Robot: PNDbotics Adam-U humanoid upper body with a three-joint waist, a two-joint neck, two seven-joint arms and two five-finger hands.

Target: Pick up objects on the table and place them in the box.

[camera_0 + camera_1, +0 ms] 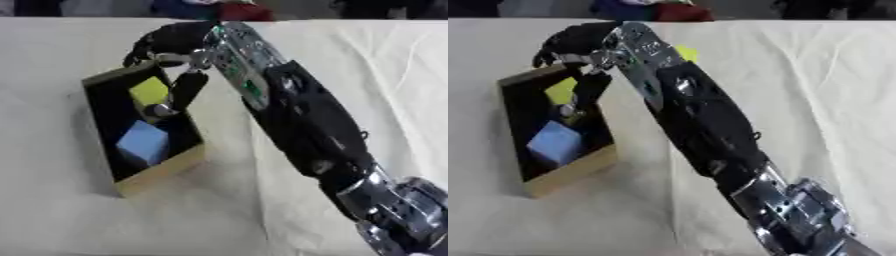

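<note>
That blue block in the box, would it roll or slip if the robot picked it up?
The blue block looks flat-sided with corners, so it probably won't roll. It lies tilted against the box wall, so a push might tip it flat. Its matte faces suggest little slipping.

I see a table draped in a cream cloth that fills nearly my whole view, creased into soft folds on the right and wrinkled near the bottom. Past its far edge lies a dark strip with blurred blue and red shapes I cannot make out
</note>
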